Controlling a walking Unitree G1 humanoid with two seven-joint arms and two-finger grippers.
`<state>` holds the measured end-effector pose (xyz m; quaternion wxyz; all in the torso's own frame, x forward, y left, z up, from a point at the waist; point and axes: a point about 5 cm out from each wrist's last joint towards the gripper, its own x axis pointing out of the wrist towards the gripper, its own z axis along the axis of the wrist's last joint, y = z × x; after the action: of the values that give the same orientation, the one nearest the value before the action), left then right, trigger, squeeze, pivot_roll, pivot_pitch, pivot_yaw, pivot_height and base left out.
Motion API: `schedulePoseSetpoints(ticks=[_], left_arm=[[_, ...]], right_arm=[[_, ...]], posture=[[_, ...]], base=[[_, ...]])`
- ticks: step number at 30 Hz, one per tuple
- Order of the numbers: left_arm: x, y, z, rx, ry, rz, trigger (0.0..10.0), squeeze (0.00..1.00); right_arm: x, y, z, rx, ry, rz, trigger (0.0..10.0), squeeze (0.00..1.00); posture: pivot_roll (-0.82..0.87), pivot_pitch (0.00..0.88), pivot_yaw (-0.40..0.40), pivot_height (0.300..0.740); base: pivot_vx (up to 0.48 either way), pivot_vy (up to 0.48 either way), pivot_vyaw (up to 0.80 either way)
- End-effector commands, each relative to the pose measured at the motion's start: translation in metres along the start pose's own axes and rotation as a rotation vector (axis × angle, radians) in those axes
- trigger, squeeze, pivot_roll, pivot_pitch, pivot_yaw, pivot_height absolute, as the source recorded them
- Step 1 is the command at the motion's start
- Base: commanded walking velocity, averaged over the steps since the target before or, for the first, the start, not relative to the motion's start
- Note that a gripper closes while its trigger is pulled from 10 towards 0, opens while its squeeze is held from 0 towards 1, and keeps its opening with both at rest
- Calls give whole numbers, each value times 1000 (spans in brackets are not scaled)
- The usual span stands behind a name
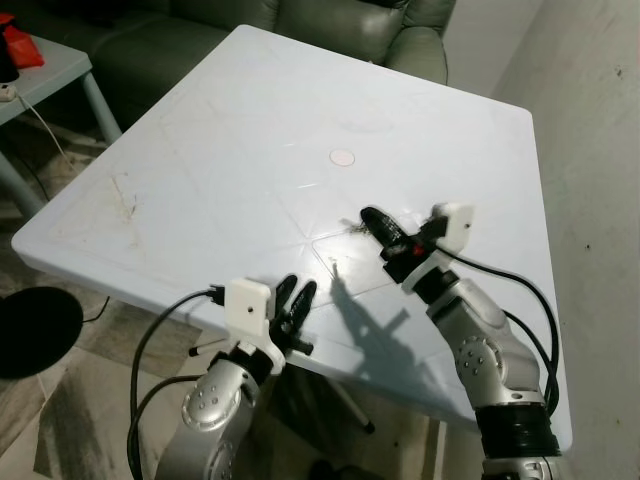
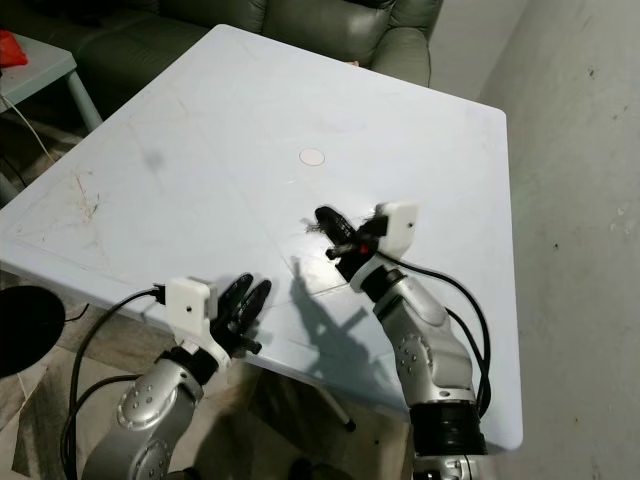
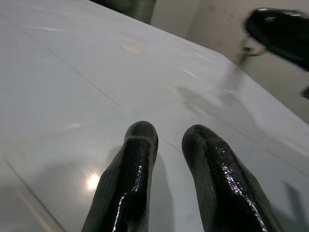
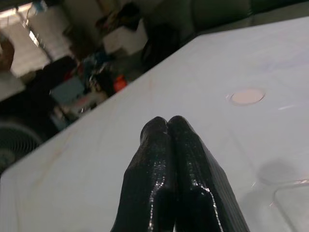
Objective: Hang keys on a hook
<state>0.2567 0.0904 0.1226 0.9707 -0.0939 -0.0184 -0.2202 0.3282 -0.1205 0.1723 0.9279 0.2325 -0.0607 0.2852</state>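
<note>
I see no keys or hook on the white bench (image 1: 200,180). Right gripper (image 4: 167,126) fingers pressed together, left gripper (image 3: 165,137) fingers slightly apart. Keys should be light, jangly; I'd pinch the ring.

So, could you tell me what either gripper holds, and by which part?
Left gripper: open, empty. Right gripper: shut, a thin loop at its tips, perhaps a key ring; the hold cannot be told.

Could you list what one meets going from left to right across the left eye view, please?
Side table → black round object on the floor → left gripper → pink disc at the table's centre → right gripper → wall.
</note>
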Motion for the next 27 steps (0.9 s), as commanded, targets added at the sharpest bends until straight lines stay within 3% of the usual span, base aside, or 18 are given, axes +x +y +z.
schedulePoseSetpoints(ticks=[1, 12, 16, 17, 23, 27], left_arm=[[3, 8, 1, 4, -4, 21, 10000, 0], [21, 32, 32, 50, -108, 77, 10000, 0], [26, 41, 49, 69, -152, 93, 10000, 0], [27, 46, 56, 79, -169, 110, 10000, 0], [26, 63, 78, 98, -225, 170, 10000, 0], [23, 73, 80, 102, -227, 199, 10000, 0]], right_arm=[[1, 0, 17, 10, -60, -14, 0, 0], [2, 0, 34, -36, -115, -61, 0, 0], [1, -3, 44, -110, -164, -118, 157, 0], [1, -3, 49, -174, -188, -120, 9882, 0], [-6, -8, 55, -365, -201, -191, 10000, 0], [-11, -11, 48, -418, -170, -233, 10000, 0]], posture=[[18, 136, -138, 740], [14, 73, -131, 740], [12, 59, -130, 740], [11, 49, -129, 740], [9, 22, -124, 740], [6, 14, -117, 740]], base=[[0, 0, 0], [0, 0, 0], [0, 0, 0], [0, 0, 0], [0, 0, 0], [0, 0, 0]])
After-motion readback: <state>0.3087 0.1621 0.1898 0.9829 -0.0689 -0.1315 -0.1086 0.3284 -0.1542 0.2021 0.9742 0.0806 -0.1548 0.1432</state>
